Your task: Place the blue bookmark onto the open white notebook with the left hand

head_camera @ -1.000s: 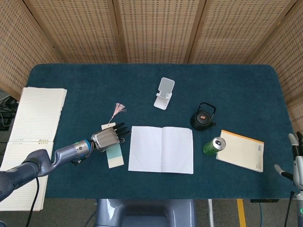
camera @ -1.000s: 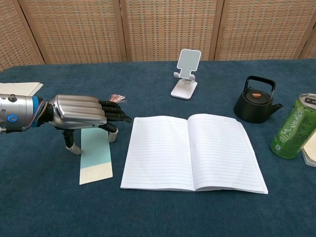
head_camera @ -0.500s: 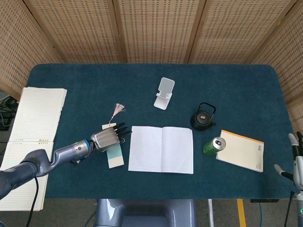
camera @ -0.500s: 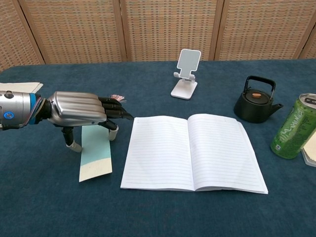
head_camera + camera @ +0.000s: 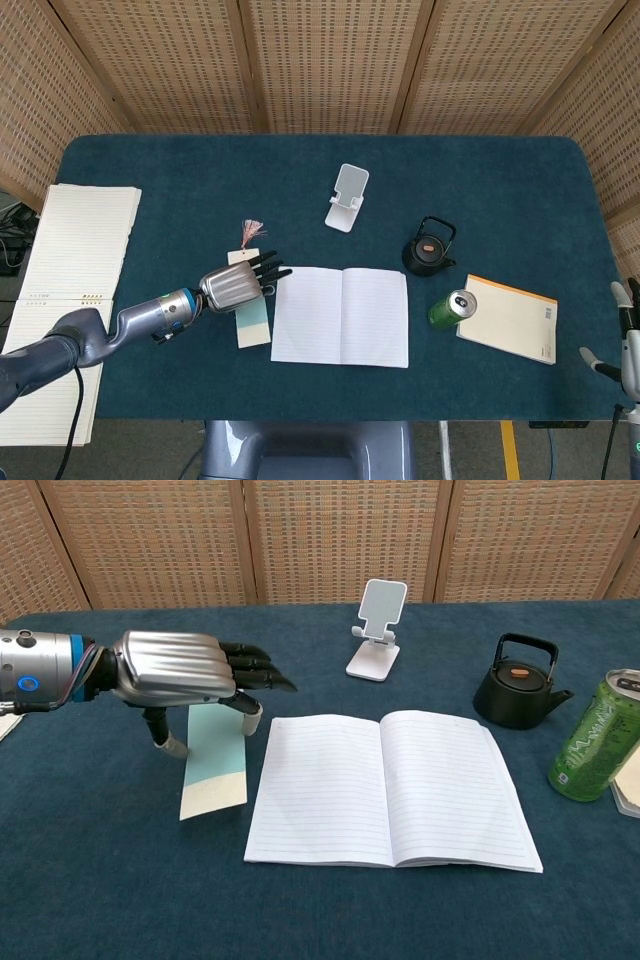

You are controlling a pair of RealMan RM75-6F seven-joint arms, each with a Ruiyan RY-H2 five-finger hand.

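the left robot hand (image 5: 175, 670) pinches the blue bookmark (image 5: 214, 763), which is held nearly flat, low over the table, just left of the white notebook (image 5: 390, 785).

Left hand (image 5: 190, 675): ribbed silver metal back, black fingers (image 5: 255, 670) with pale tips. Behind it a polished silver wrist, blue ring and small blue round mark, then a grey-blue arm. Right hand (image 5: 628, 335): pale grey, slim fingers.
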